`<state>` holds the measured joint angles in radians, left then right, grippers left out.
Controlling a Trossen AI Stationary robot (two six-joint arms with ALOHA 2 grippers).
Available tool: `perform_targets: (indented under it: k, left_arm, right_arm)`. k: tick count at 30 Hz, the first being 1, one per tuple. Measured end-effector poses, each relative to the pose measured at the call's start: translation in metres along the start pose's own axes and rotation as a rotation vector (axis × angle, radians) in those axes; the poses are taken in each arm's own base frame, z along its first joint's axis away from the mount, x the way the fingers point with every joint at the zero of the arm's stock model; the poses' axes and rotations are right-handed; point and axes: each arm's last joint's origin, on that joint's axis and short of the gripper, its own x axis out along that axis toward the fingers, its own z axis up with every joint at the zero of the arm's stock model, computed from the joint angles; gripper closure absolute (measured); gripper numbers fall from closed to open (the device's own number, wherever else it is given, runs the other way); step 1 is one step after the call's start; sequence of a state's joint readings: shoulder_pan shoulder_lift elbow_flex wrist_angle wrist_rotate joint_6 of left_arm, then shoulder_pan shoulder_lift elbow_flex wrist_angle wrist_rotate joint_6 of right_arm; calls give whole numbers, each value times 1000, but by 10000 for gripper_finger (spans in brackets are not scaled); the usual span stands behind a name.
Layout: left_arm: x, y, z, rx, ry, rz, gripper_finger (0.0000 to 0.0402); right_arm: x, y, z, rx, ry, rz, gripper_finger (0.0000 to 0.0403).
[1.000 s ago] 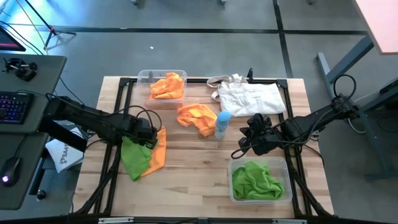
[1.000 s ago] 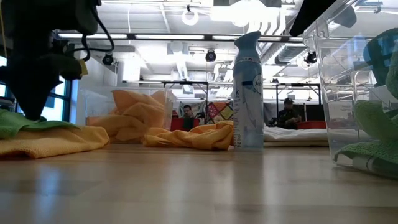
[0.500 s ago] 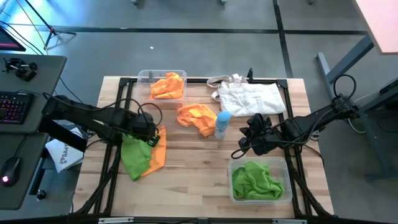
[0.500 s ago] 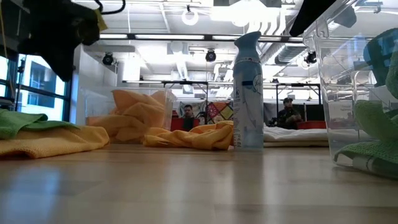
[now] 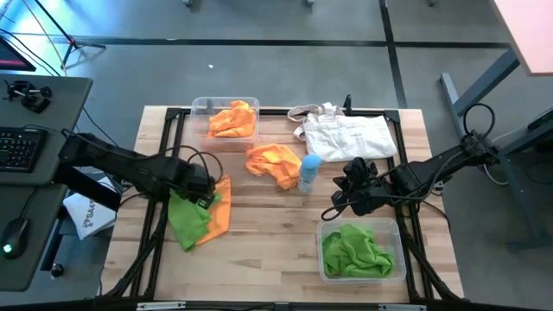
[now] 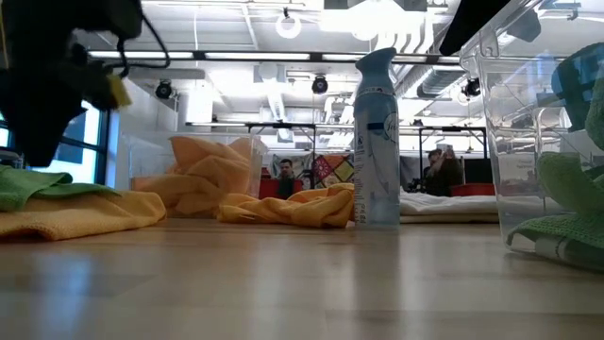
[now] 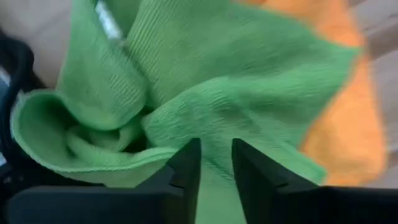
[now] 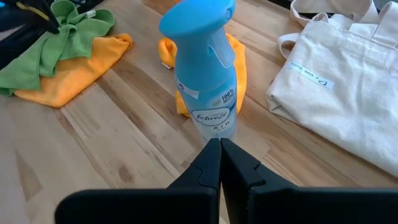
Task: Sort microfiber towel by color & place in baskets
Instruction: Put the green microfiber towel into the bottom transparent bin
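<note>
A green towel (image 5: 187,218) lies crumpled on the desk (image 5: 259,242), overlapping an orange towel (image 5: 219,207) beneath it. The left tool (image 5: 204,192) hovers right over the top edge of this pair; in the left wrist view its fingers (image 7: 186,167) stand a little apart, with the green cloth (image 7: 205,93) just ahead of them and nothing between them. Beyond that tool, toward the middle of the desk, a second orange towel (image 5: 273,164) lies loose, and past it a clear basket (image 5: 200,106) holds another orange towel (image 5: 233,119). The right tool (image 5: 339,192) is clenched tight on nothing, hanging near a light-blue spray bottle (image 5: 308,171) that stands upright just in front of it. Right beside this tool sits the other basket (image 5: 390,226) with a green towel (image 5: 356,250) inside. A white tote bag (image 5: 347,135) lies flat behind the bottle.
</note>
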<state>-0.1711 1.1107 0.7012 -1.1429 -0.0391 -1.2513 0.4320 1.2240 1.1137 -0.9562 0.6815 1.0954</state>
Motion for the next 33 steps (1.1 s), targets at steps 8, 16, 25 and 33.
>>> perform_targets:
  k: [8, 16, 25, 33]
  left_arm:
    - [24, 1, -2, -55, 5, -51, 269]
    - [16, -6, 0, -22, 0, -95, 387]
    - [-16, -20, 7, 31, -72, -176, 401]
    - [-59, -36, 11, 116, -214, -288, 401]
  right_arm:
    - [0, 0, 0, 1, -1, 1, 402]
    - [0, 0, 0, 3, -2, 3, 402]
    - [0, 0, 0, 6, -1, 3, 402]
    - [0, 0, 0, 6, -1, 3, 402]
